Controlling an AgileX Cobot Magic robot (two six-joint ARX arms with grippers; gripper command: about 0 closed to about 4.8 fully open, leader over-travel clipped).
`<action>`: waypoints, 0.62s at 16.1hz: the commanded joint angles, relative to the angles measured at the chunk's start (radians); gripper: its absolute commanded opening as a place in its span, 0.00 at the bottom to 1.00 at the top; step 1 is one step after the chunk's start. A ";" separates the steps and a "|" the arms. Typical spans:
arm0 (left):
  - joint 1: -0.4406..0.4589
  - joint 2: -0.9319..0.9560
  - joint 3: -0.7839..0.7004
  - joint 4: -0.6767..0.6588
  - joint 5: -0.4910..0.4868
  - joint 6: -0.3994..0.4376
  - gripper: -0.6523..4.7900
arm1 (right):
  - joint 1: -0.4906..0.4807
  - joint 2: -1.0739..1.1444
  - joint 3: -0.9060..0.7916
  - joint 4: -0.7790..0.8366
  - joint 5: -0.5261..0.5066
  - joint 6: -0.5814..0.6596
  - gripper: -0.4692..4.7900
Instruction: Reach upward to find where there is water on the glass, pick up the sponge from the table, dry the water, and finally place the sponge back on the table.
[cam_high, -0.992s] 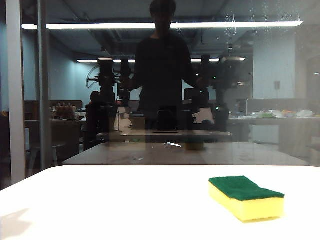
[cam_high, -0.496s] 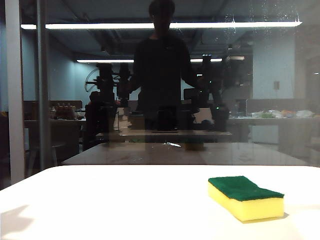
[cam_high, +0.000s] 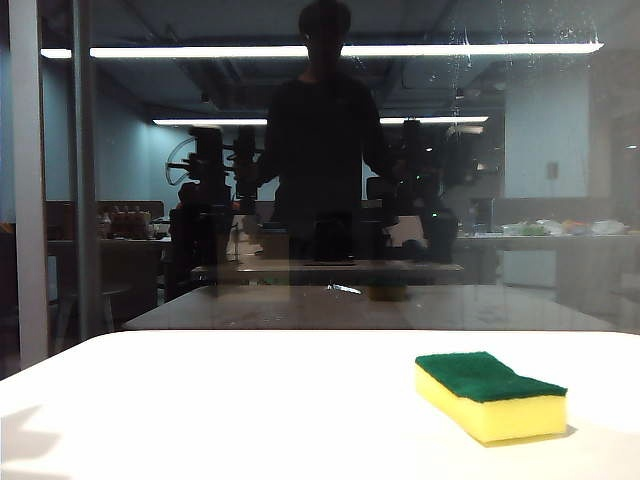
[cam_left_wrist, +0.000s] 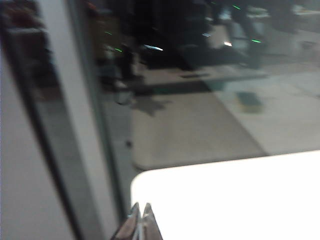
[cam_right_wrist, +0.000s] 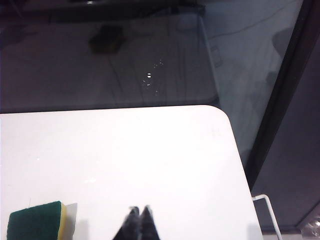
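A yellow-and-green sponge (cam_high: 491, 395) is lying flat on the white bench (cam_high: 220, 410) before the water-speckled (cam_high: 470, 45) glass (cam_high: 560, 160), while the left pincer (cam_left_wrist: 139, 224) and right pincer (cam_right_wrist: 138, 220), both closed and empty, are hovering above that bench.

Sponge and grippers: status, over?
Left gripper shut, at table corner. Right gripper shut, empty, near sponge. Sponge untouched on table. Water high on glass. Path clear.

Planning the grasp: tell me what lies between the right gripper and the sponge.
Nothing: in the right wrist view only bare white table separates the shut right gripper from the sponge, which lies flat beside it, untouched.
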 joint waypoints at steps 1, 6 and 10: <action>0.080 0.000 -0.018 0.044 0.037 0.007 0.11 | 0.000 -0.056 -0.038 0.014 -0.010 -0.003 0.08; 0.198 0.000 -0.018 0.052 0.140 -0.008 0.11 | 0.000 -0.098 -0.048 0.027 -0.025 0.004 0.08; 0.203 0.000 -0.038 0.093 0.136 -0.127 0.11 | 0.002 -0.115 -0.059 0.049 -0.026 0.010 0.08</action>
